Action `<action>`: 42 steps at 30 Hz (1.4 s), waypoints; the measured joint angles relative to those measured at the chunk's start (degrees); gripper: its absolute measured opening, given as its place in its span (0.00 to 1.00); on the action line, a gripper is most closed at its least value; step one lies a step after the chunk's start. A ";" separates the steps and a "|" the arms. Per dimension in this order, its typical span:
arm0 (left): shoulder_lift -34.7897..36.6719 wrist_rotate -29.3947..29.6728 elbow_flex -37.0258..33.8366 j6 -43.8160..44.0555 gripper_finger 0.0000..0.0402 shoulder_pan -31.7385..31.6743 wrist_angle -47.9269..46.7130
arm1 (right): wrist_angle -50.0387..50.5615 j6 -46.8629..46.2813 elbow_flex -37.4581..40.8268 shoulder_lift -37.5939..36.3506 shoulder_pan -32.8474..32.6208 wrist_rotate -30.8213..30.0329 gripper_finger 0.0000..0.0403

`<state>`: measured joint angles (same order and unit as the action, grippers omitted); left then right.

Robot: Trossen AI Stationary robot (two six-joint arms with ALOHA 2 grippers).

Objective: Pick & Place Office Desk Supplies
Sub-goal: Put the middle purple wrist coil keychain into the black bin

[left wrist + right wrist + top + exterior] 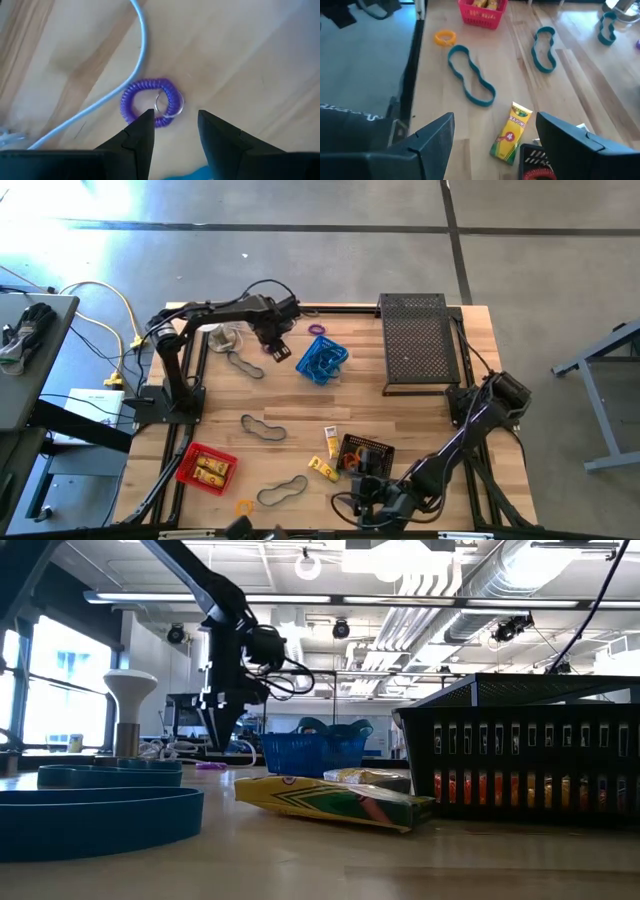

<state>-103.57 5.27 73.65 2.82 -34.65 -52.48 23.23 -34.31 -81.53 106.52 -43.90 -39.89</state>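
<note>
1. Nearest the low camera, a teal band loop (95, 808) is seen lying flat at the table's near edge, with a yellow crayon pack (330, 802) just behind it and the black basket (520, 755) to its right
2. On the high view's clock face, the left gripper (277, 338) is placed at about 11 o'clock of the table, just beside the blue basket (322, 361)
3. In the left wrist view, the left gripper's jaws are shown part open and empty, poised over the purple coil ring (152, 102), which lies on bare wood beside a pale cable (125, 85); contact with it cannot be made out
4. The right gripper (372, 502) is found at about 6 o'clock, next to the black basket; its jaws stand wide apart with nothing between them
5. Sorting is judged partly done: yellow packs are seen in the red basket (207, 467) at 7 o'clock, coloured pieces in the black basket, and blue items in the blue basket
6. Left loose on the table are several band loops, among them one at 9 o'clock (245, 365), one near the centre (262, 427) and one at 6 o'clock (283, 492), an orange ring (244, 507), two more crayon packs and the purple coil ring
7. The next step is judged to be a grasp of the purple coil ring, the blue basket being its likely place
</note>
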 joint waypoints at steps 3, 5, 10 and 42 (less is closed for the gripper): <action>-0.43 -0.75 0.01 0.47 0.36 -0.95 0.79 | -0.43 -0.46 0.02 -0.02 0.87 1.71 0.67; -0.59 -0.89 -0.01 1.84 0.36 -1.36 1.02 | -0.66 -0.52 0.02 -0.02 1.14 2.67 0.67; -1.22 -1.13 -0.04 2.26 0.36 -1.34 1.76 | -1.21 -0.38 0.02 -0.05 1.00 2.93 0.67; -2.34 -1.31 -5.95 4.68 0.25 -1.60 7.24 | -1.65 -0.39 0.02 -0.11 0.76 2.99 0.67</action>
<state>-105.91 3.96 67.70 7.50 -36.25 -45.23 21.58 -34.70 -81.52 106.41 -43.13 -36.91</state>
